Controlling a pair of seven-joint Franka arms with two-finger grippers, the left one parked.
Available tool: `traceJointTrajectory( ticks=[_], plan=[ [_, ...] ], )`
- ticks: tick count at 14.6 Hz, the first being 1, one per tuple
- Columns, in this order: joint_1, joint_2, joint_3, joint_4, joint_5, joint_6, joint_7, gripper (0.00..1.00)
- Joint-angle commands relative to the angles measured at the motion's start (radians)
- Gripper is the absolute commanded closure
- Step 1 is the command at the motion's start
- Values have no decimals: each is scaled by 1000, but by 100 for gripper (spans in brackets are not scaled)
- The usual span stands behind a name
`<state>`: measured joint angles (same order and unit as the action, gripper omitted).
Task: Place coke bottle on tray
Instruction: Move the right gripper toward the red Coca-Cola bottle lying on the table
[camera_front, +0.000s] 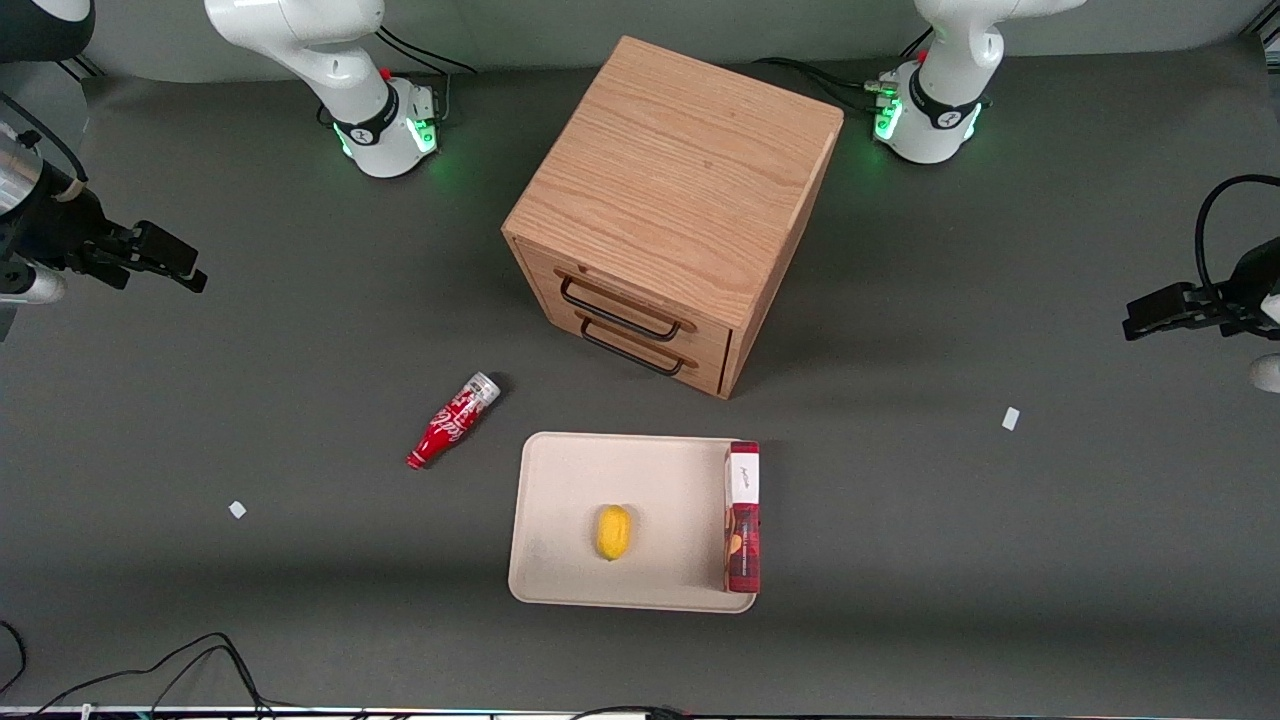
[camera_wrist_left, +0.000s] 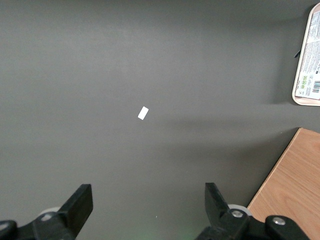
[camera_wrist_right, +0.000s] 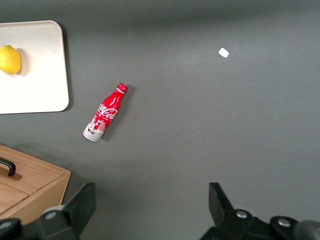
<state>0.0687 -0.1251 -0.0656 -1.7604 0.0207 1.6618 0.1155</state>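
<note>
The coke bottle (camera_front: 452, 420) lies on its side on the grey table, red with white script, silver flat end toward the cabinet, red cap nearer the front camera. It also shows in the right wrist view (camera_wrist_right: 105, 113). The cream tray (camera_front: 560, 520) lies flat beside it, a short gap apart; its corner shows in the right wrist view (camera_wrist_right: 45, 70). My right gripper (camera_front: 165, 262) hangs high at the working arm's end of the table, well away from the bottle. It is open and empty, fingers (camera_wrist_right: 220, 200) wide apart over bare table.
A wooden drawer cabinet (camera_front: 670, 200) with two black handles stands farther from the front camera than the tray. On the tray lie a lemon (camera_front: 613, 531) and a long red-and-white box (camera_front: 742, 515). Small white scraps (camera_front: 237, 509) (camera_front: 1010, 418) lie on the table.
</note>
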Motion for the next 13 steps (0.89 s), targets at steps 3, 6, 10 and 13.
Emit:
traceJointTrajectory(
  ticks=[3, 6, 10, 13],
  plan=[
    [10, 22, -3, 45, -4, -65, -4, 0],
    [13, 33, 7, 38, -2, -62, 41, 0],
    [28, 122, 71, 24, 7, 16, 304, 0],
    [28, 179, 147, -36, 7, 146, 501, 0]
  ],
)
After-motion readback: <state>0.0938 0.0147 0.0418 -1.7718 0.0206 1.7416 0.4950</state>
